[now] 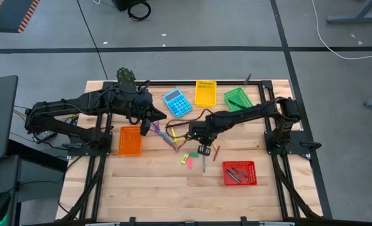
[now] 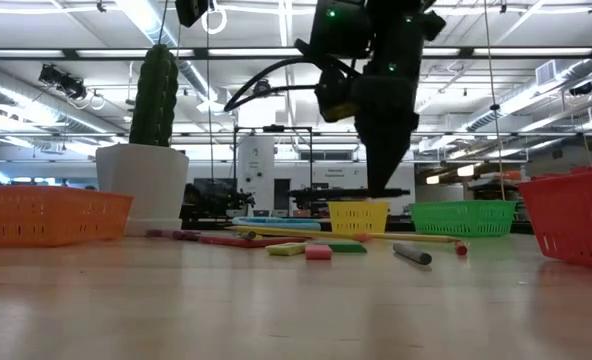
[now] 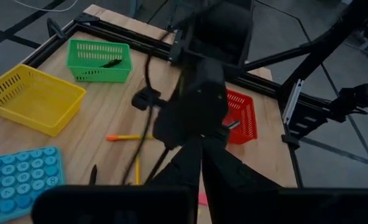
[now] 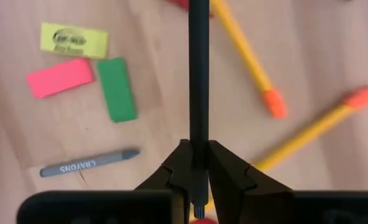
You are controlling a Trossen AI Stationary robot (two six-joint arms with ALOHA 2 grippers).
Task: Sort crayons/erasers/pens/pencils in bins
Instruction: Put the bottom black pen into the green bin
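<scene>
My right gripper is shut on a black pen above the middle of the table. Below it lie a yellow-green eraser, a pink eraser, a green eraser, a grey crayon and orange-tipped pencils. My left gripper hovers shut over the pile of sticks left of centre. The red bin holds dark pens. The orange bin, yellow bin and green bin stand around. My right gripper pinches the pen's shaft between its two fingers, nearer one end. The fingers come from above, pointing down, and lie across the pen. The pen hangs level, lifted clear of the table.
A blue calculator lies at the far middle. A white pot with a cactus stands at the far left. A red stick lies beside my right gripper. Bare wood shows along the near edge.
</scene>
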